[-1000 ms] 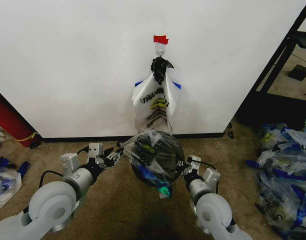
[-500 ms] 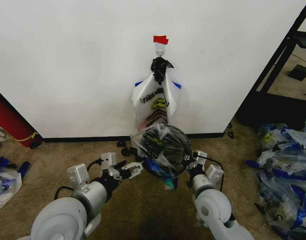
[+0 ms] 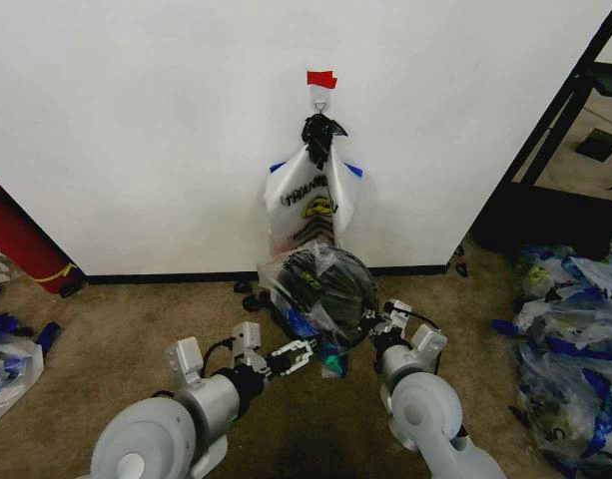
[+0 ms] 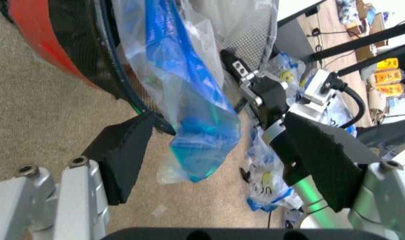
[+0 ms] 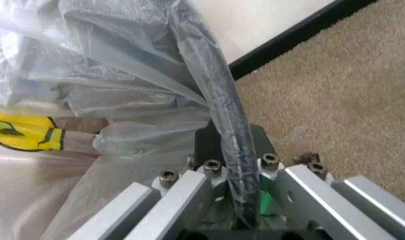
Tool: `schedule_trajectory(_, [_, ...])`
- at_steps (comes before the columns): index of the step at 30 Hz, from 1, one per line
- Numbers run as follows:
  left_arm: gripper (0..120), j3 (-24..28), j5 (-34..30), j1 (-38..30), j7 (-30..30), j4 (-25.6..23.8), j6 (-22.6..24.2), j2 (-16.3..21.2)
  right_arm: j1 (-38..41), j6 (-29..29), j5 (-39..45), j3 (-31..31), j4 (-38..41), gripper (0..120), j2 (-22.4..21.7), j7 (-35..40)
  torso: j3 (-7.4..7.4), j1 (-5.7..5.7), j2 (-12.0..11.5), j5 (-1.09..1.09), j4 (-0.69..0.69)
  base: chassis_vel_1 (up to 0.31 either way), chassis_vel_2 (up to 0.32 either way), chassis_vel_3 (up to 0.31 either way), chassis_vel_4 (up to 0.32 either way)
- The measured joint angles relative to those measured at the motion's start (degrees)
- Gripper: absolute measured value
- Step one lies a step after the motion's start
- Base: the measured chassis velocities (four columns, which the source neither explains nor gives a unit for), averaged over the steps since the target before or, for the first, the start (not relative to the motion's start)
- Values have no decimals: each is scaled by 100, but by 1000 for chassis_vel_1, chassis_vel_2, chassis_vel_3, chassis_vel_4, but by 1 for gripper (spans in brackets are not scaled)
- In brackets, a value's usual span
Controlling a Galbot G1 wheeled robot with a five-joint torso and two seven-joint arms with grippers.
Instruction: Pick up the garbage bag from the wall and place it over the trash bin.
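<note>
The right gripper (image 5: 239, 200) clenches the trash bin (image 3: 330, 289) rim, plastic of the garbage bag (image 3: 310, 284) pinched with it. The left gripper (image 3: 294, 355), jaws spread wide, sits just beside the bin's near side, the bag's blue end (image 4: 202, 145) dangling between its fingers (image 4: 126, 155). Beyond both stands the wall (image 3: 136, 130).

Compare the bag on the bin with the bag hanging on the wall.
The bag on the bin is see-through, showing the black bin through it; the hanging bag is whiter and opaque. The first is stretched over the rim with blue plastic trailing down; the second dangles flat from a hook. Both carry a yellow smiley print.
</note>
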Motion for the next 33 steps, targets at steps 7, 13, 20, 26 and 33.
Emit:
schedule_trajectory(7, [75, -44, 16, 36, -40, -82, -5, 47, -6, -24, -85, -58, -42, 0, 15, 11, 0, 0, 0, 0, 0, 0, 0, 0, 0])
schedule_trajectory(13, [73, -45, 19, 17, -61, -77, -5, 60, 56, -25, -156, -153, -81, 0, 114, 35, 0, 0, 0, 0, 1, 0, 0, 0, 0])
schedule_trajectory(20, [73, 166, 80, -125, -140, 116, -16, -35, 45, -25, -235, -204, -80, 0, 150, 37, 0, 0, 0, -1, 0, 0, 0, 0, 0])
schedule_trajectory(26, [59, 272, 118, -260, -195, 246, -72, -81, 43, -20, -251, -217, -84, 0, 161, 30, 0, 0, 0, 0, 0, 0, 0, 0, 0])
schedule_trajectory(33, [34, 324, 165, -310, -228, 349, -161, -68, 32, -6, -253, -221, -75, 0, 163, 19, 0, 0, 0, 0, 0, 0, 0, 0, 0])
